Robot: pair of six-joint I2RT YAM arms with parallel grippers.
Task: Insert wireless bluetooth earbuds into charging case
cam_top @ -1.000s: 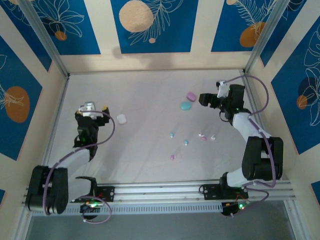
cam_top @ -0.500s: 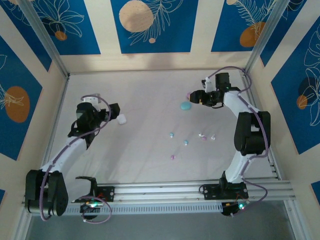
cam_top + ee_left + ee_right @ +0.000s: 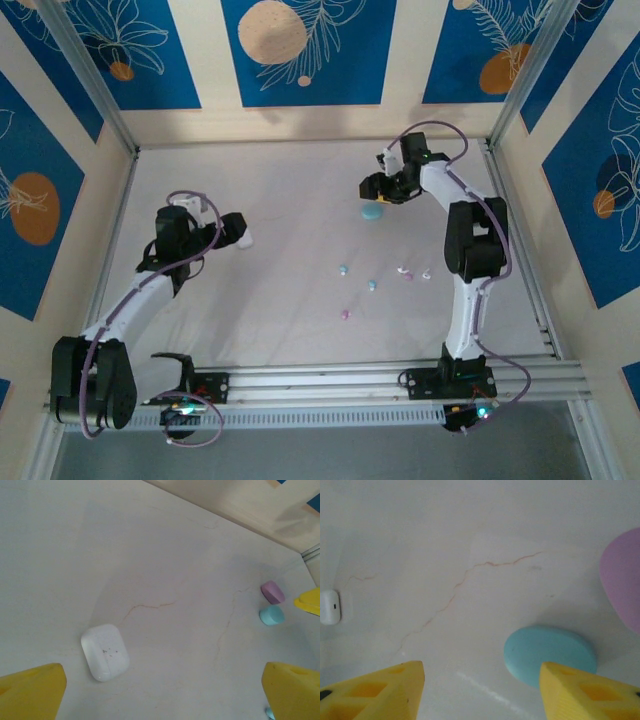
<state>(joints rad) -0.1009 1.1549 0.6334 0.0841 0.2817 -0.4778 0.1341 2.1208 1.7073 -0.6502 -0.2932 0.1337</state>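
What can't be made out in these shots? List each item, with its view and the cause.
- Purple case, right wrist view: cut off by the right edge.
- White case, right wrist view: cut off by the left edge.
- Blue case, right wrist view: its near end sits behind a yellow finger.
- Earbuds, top view: too small to tell shape or facing.

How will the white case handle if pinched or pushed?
White case looks a smooth, rounded hard shell: probably slippery, may squirt from the jaws. It lies flat on the table, so likely slides rather than rolls.
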